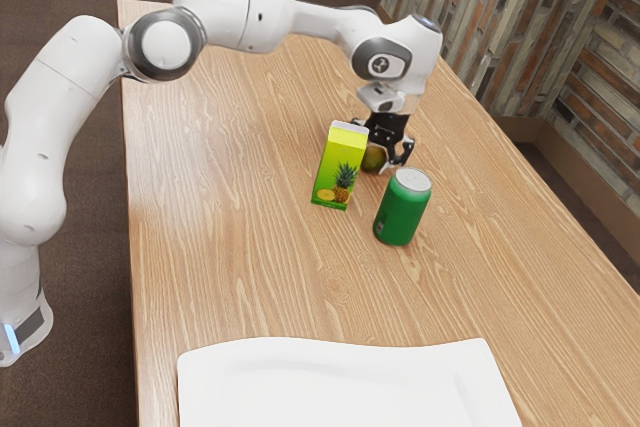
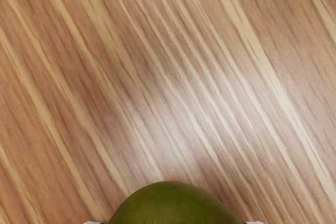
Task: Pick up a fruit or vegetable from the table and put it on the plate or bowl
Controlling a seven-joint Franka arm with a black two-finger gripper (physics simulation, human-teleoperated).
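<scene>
Exterior view: claw over green fruit behind juice carton; can't tell if clamped. Grasp step. Next: lift clear of can, carry to plate.

No words or numbers can be read. The carton bears only a pineapple picture on its front; the green can just beside the carton carries no legible print.

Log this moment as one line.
pincer over round green fruit | fruit beside yellow-green juice carton | white square plate: no fruit yet
</scene>
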